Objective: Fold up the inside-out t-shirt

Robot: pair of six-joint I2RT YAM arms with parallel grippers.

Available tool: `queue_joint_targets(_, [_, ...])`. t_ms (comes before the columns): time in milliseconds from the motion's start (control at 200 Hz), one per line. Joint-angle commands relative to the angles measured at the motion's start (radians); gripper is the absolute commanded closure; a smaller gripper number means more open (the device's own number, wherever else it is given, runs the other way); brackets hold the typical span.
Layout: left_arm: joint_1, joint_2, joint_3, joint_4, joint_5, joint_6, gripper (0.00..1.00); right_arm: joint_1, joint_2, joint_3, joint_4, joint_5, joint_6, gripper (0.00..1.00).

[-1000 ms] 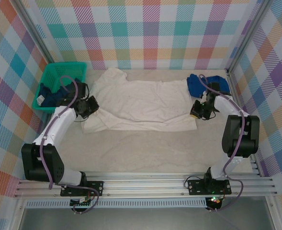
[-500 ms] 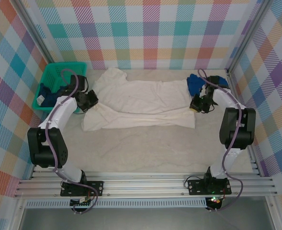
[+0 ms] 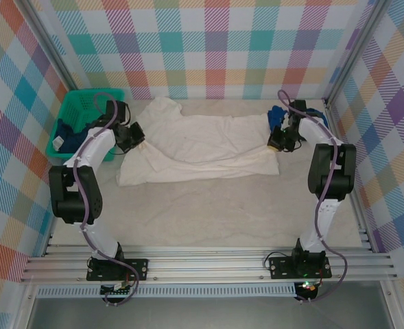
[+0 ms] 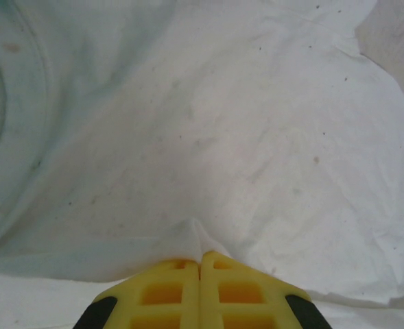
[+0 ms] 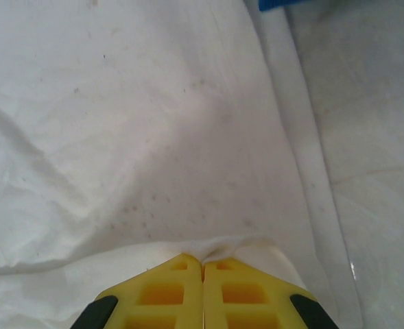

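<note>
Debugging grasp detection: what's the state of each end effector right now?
Left end effector: closed, pinching a fold of the white t-shirt.
Right end effector: closed, pinching the white t-shirt's edge.

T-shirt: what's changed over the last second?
The left gripper and right gripper, both shut on the t-shirt, moved toward the far wall, pulling the held fabric with them. The green basket and blue shirt stayed put.
</note>
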Motion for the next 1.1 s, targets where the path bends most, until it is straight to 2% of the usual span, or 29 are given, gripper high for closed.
queue_joint_targets(0, [0.009,0.034,0.042,0.018,-0.004,0.02,1.0,0.009,0.063,0.069,-0.036,0.013,-0.026,0.92])
queue_joint_targets(155, [0.012,0.089,0.081,0.016,-0.018,0.025,1.0,0.009,0.145,0.174,-0.065,0.028,-0.041,0.87])
queue_joint_targets(260, [0.012,0.129,0.119,0.01,-0.041,0.031,1.0,0.009,0.175,0.243,-0.094,0.039,-0.054,0.79])
queue_joint_targets(395, [0.013,0.181,0.177,-0.006,-0.063,0.038,0.88,0.009,0.165,0.284,-0.138,0.059,-0.078,0.68])
queue_joint_targets(505, [0.015,0.194,0.215,-0.021,-0.081,0.051,0.75,0.009,0.066,0.161,-0.11,0.104,-0.097,0.64])
queue_joint_targets(680, [0.023,0.134,0.199,-0.021,-0.155,0.064,0.57,0.008,-0.158,-0.183,0.01,0.103,-0.069,0.59])
queue_joint_targets(765, [0.023,0.035,0.08,0.027,-0.152,0.045,0.54,0.008,-0.242,-0.3,0.049,0.106,-0.05,0.57])
queue_joint_targets(885, [0.016,-0.146,-0.21,0.178,-0.062,-0.029,0.5,0.003,-0.316,-0.398,0.087,0.099,-0.036,0.5])
queue_joint_targets(1000, [0.007,-0.229,-0.393,0.232,-0.034,-0.041,0.49,-0.006,-0.288,-0.418,0.118,0.076,-0.026,0.45])
queue_joint_targets(1095, [0.007,-0.212,-0.447,0.26,-0.029,-0.029,0.48,-0.014,-0.232,-0.404,0.149,0.065,-0.018,0.44])
